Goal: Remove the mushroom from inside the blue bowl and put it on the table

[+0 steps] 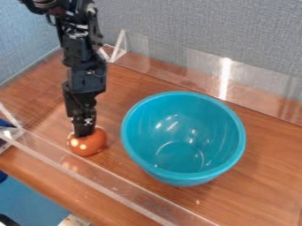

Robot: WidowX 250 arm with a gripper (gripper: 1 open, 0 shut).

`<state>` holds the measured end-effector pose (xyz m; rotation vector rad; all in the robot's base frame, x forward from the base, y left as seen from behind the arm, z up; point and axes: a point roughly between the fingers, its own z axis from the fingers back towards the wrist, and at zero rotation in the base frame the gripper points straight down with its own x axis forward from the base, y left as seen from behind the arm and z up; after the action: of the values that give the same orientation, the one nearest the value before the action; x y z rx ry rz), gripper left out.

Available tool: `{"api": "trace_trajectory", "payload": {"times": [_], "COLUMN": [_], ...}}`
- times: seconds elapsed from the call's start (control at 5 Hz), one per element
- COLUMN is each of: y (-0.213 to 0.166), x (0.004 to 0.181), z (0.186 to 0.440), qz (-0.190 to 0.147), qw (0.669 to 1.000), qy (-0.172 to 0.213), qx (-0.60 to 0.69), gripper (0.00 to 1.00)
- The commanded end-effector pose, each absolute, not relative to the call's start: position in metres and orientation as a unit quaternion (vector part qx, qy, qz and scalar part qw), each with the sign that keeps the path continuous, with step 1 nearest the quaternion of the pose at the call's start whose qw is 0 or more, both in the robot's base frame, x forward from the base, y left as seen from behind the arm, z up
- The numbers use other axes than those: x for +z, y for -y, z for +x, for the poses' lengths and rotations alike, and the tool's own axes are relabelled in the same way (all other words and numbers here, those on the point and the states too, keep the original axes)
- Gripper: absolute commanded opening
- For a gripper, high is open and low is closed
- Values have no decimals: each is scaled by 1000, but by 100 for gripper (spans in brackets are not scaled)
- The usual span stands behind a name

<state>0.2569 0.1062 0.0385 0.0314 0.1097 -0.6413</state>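
Observation:
The mushroom (86, 143), an orange-brown toy, lies on the table (48, 97) to the left of the blue bowl (183, 138). The bowl is glossy teal and I see nothing inside it. My gripper (81, 129) hangs straight down from the black arm, directly over the mushroom, with its tips at the mushroom's top. The jaws look open; the fingers stand on either side of the cap without squeezing it, though the gap is small and hard to read.
Clear acrylic walls (94, 181) run along the front and back edges of the reddish-brown tabletop. A white and blue fixture (10, 131) sits at the left edge. Bare wood shows behind the bowl.

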Motion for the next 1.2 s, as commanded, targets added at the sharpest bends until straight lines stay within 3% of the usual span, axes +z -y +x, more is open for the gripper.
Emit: {"api": "trace_trajectory", "payload": {"times": [0.0, 0.6, 1.0], "y": [-96, -76, -80], "x": [46, 28, 45], "z": [264, 260, 253], "qz": [22, 18, 14], "qw": [946, 941, 939], "qy": [-44, -48, -47], "qx": [-319, -336, -340], "gripper": [100, 100, 100]}}
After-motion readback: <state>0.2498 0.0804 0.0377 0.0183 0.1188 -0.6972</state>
